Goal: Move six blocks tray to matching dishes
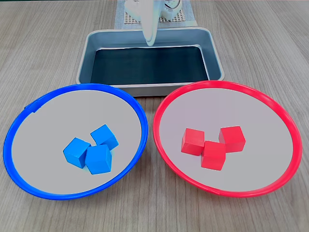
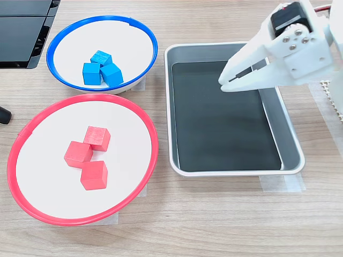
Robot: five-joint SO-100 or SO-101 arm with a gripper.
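Both fixed views show the tray (image 2: 289,160) bare, three blue blocks (image 2: 99,68) in the blue-rimmed dish (image 2: 53,45) and three red blocks (image 2: 88,156) in the red-rimmed dish (image 2: 16,155), toward nine o'clock of the end effector (image 2: 225,83), its fingers nearly closed and empty over the tray.

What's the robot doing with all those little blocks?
It is sorting blocks by colour. Three blue blocks lie in the blue dish, and three red blocks lie in the red dish. The metal tray has no blocks in it. The robot's gripper hangs over the tray, fingers nearly together, holding nothing.
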